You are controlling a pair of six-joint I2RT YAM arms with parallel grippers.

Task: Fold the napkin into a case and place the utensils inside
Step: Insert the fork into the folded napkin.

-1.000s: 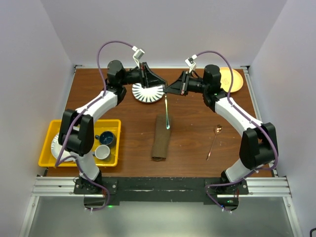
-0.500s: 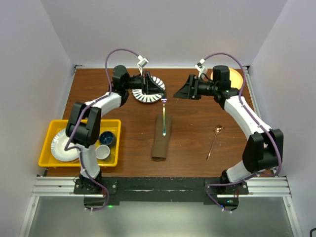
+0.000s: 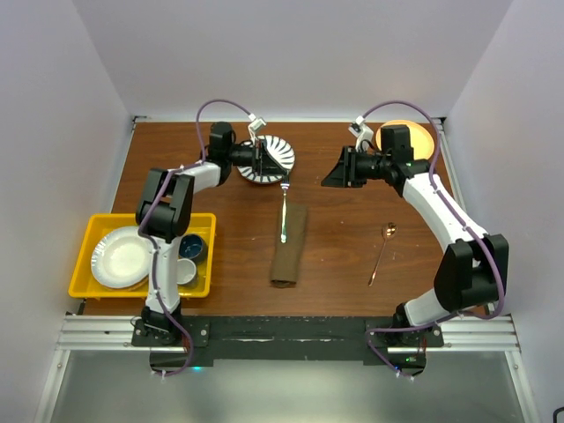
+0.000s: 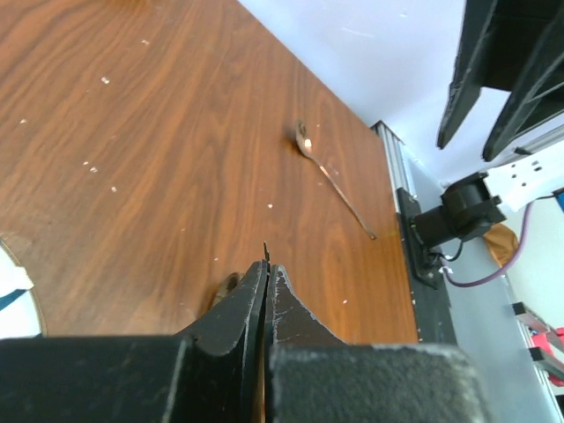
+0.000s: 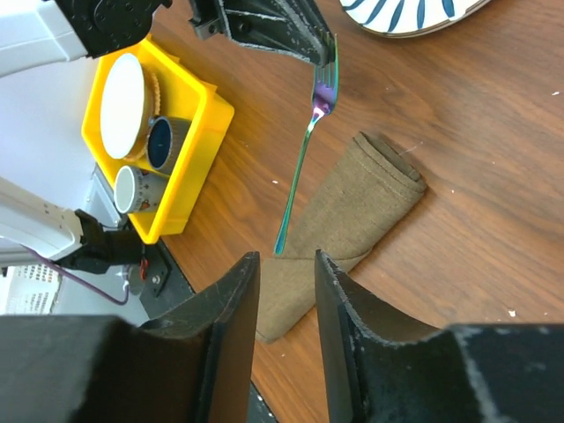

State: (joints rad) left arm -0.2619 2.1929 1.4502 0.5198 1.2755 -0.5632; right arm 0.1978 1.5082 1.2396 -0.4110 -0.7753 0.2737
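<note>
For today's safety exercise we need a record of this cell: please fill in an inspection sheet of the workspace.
Surface: wooden table, pale specks.
Job's things: olive napkin folded into a narrow case; iridescent fork hanging handle-down over it; copper spoon apart on its right.
Clutter: striped plate; orange plate; yellow tray holding a white plate and two cups.
Grippers: left gripper shut on the fork's tines; right gripper open, empty.
Cables: purple cable arching over each arm.
Surroundings: white walls; metal rail.

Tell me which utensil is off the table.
The iridescent fork: the left gripper holds it by the tines, hanging over the folded napkin. The copper spoon lies flat on the table.
</note>
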